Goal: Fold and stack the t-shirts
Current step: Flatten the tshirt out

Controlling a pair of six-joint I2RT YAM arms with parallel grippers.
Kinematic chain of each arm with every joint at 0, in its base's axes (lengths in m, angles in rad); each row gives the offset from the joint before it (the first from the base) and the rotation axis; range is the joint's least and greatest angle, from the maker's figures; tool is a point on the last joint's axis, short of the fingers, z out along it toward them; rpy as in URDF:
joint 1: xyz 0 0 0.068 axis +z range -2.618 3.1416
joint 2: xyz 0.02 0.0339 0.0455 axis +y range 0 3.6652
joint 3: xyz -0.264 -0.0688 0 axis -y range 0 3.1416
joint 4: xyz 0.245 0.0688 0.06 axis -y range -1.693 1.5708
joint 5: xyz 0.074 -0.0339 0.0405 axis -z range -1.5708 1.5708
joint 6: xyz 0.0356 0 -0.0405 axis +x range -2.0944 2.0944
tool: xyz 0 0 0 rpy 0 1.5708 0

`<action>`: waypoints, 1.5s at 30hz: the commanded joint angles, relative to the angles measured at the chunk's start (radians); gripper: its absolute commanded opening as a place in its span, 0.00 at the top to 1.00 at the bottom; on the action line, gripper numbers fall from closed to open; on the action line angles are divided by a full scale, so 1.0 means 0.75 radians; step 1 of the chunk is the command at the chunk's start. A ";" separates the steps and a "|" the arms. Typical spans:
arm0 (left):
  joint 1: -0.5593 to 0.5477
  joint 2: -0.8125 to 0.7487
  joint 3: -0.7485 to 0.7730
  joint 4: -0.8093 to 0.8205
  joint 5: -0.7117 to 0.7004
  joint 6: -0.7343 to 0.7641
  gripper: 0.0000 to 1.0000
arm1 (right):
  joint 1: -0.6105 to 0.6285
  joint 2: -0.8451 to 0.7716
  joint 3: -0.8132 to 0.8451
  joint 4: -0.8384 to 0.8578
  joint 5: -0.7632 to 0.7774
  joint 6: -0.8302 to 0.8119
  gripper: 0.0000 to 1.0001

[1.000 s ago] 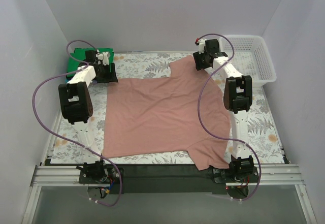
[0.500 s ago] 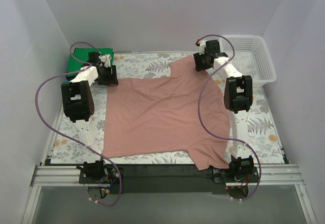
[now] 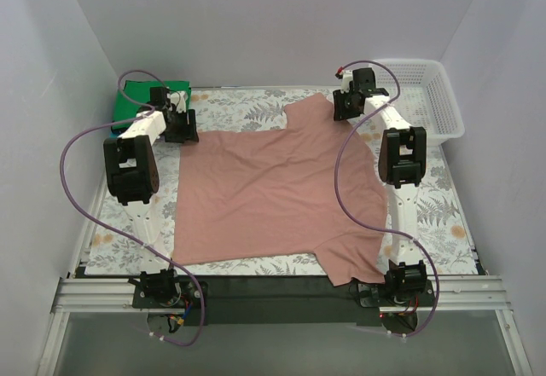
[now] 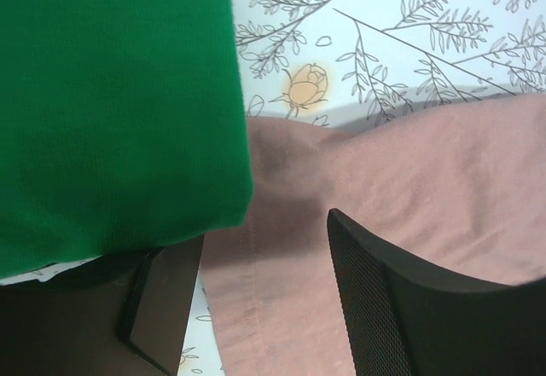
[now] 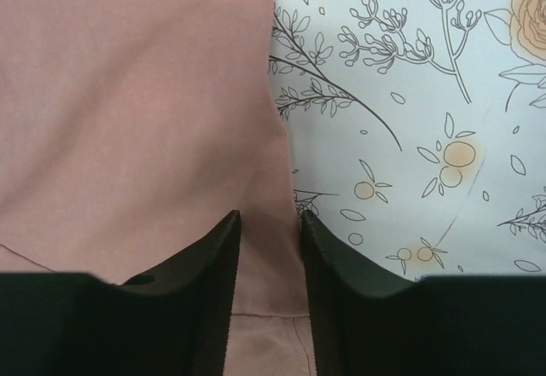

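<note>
A dusty pink-brown t-shirt [image 3: 273, 188] lies spread flat on the floral cloth, one sleeve hanging over the near edge. A bright green t-shirt [image 3: 136, 96] lies folded at the back left. My left gripper [image 3: 182, 127] hovers low over the pink shirt's far-left corner. It is open, and the hemmed edge [image 4: 247, 308] lies between its fingers [image 4: 401, 308], with the green t-shirt [image 4: 111, 95] just beside. My right gripper [image 3: 343, 107] is at the far-right sleeve. Its jaws stand narrowly apart astride the pink shirt's edge [image 5: 269, 308], which lies flat between them.
A white mesh basket [image 3: 426, 95] stands at the back right corner. The floral table cloth [image 3: 239, 107] shows around the shirt. White walls close in the left, back and right sides.
The right gripper has shifted a little to the right over the sleeve edge, and the left gripper has edged slightly lower. The shirt lies as before.
</note>
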 commanded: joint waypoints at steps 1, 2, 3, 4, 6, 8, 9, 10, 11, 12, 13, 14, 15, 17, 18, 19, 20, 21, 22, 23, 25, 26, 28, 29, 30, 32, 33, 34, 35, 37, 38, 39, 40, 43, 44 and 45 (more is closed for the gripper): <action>-0.006 0.013 0.068 0.022 -0.092 -0.018 0.42 | -0.007 0.043 0.026 -0.078 -0.054 0.012 0.61; -0.008 0.015 0.074 0.026 -0.095 -0.020 0.43 | -0.009 0.041 0.026 -0.076 -0.056 0.012 0.65; -0.006 0.015 0.078 0.034 -0.097 -0.020 0.43 | -0.010 0.041 0.026 -0.076 -0.060 0.010 0.75; -0.006 0.013 0.080 0.040 -0.095 -0.026 0.43 | -0.007 0.039 0.026 -0.076 -0.070 0.006 0.79; -0.006 0.002 0.086 0.059 -0.084 -0.028 0.43 | -0.007 0.039 0.026 -0.076 -0.073 0.004 0.95; -0.006 0.004 0.113 0.059 -0.074 -0.028 0.43 | -0.010 0.039 0.026 -0.076 -0.075 0.004 0.99; -0.006 0.017 0.123 0.051 -0.070 -0.026 0.43 | -0.007 0.041 0.026 -0.076 -0.081 0.002 0.99; -0.006 0.025 0.145 0.045 -0.070 -0.020 0.43 | -0.007 0.037 0.024 -0.076 -0.079 -0.002 0.99; -0.006 0.035 0.156 0.038 -0.084 -0.018 0.43 | -0.007 0.035 0.022 -0.072 -0.075 -0.002 0.99; -0.006 0.049 0.162 0.026 -0.092 -0.018 0.44 | -0.007 0.033 0.020 -0.074 -0.052 -0.002 0.99; -0.008 0.054 0.166 0.024 -0.101 -0.014 0.44 | -0.009 0.031 0.016 -0.072 -0.038 0.000 0.99; -0.006 0.056 0.158 0.024 -0.107 -0.012 0.44 | -0.010 0.027 0.012 -0.067 -0.026 0.000 0.99; -0.006 0.060 0.154 0.028 -0.109 -0.010 0.44 | -0.010 0.027 0.010 -0.069 -0.013 -0.002 0.99; -0.008 0.072 0.150 0.026 -0.105 -0.010 0.44 | -0.014 0.019 -0.003 -0.067 0.005 -0.004 0.99; -0.008 0.076 0.148 0.024 -0.107 -0.012 0.44 | -0.016 0.012 -0.005 -0.067 0.027 -0.004 0.99; -0.008 0.084 0.146 0.024 -0.107 -0.014 0.44 | -0.018 0.008 -0.005 -0.067 0.038 -0.004 0.99; -0.008 0.086 0.141 0.024 -0.107 -0.016 0.44 | -0.020 0.006 -0.005 -0.065 0.048 -0.006 0.99; -0.008 0.088 0.139 0.024 -0.101 -0.020 0.44 | -0.026 -0.004 -0.007 -0.063 0.058 -0.006 0.99; -0.010 0.096 0.139 0.024 -0.099 -0.024 0.44 | -0.030 -0.008 -0.009 -0.063 0.056 -0.006 0.99; -0.010 0.099 0.137 0.028 -0.097 -0.026 0.44 | -0.030 -0.012 -0.011 -0.063 0.052 -0.008 0.99; -0.014 0.109 0.133 0.024 -0.086 -0.032 0.45 | -0.034 -0.028 -0.023 -0.061 0.044 -0.014 0.99; -0.016 0.113 0.133 0.024 -0.084 -0.034 0.47 | -0.034 -0.033 -0.027 -0.061 0.038 -0.018 0.99; -0.022 0.111 0.121 0.026 -0.072 -0.044 0.50 | -0.032 -0.047 -0.038 -0.055 0.036 -0.020 0.99; -0.022 0.103 0.117 0.030 -0.066 -0.046 0.52 | -0.034 -0.051 -0.040 -0.053 0.034 -0.022 0.99; -0.024 0.099 0.109 0.034 -0.062 -0.046 0.57 | -0.032 -0.059 -0.040 -0.051 0.022 -0.022 0.99; -0.026 0.088 0.096 0.051 -0.054 -0.057 0.60 | -0.034 -0.067 -0.040 -0.051 -0.007 -0.022 0.99; -0.026 0.080 0.096 0.051 -0.048 -0.059 0.62 | -0.036 -0.078 -0.042 -0.051 -0.029 -0.020 0.99; -0.026 0.078 0.100 0.051 -0.046 -0.063 0.63 | -0.036 -0.084 -0.042 -0.049 -0.040 -0.022 0.99; -0.026 0.076 0.103 0.051 -0.041 -0.065 0.64 | -0.034 -0.088 -0.042 -0.049 -0.046 -0.022 0.99; -0.026 0.060 0.099 0.051 -0.037 -0.069 0.66 | -0.034 -0.106 -0.048 -0.045 -0.052 -0.020 0.99; -0.026 0.050 0.096 0.051 -0.033 -0.071 0.66 | -0.036 -0.112 -0.052 -0.047 -0.056 -0.020 0.99; -0.026 0.035 0.092 0.051 -0.027 -0.073 0.66 | -0.038 -0.127 -0.056 -0.047 -0.058 -0.020 0.99; -0.030 0.031 0.086 0.051 -0.027 -0.073 0.66 | -0.038 -0.133 -0.064 -0.045 -0.060 -0.031 0.99; -0.030 0.025 0.080 0.053 -0.031 -0.069 0.69 | -0.040 -0.147 -0.070 -0.045 -0.056 -0.043 0.99; -0.030 0.025 0.082 0.053 -0.031 -0.071 0.71 | -0.044 -0.151 -0.070 -0.043 -0.056 -0.045 0.99; -0.032 0.027 0.086 0.057 -0.041 -0.069 0.73 | -0.048 -0.157 -0.068 -0.043 -0.062 -0.045 0.99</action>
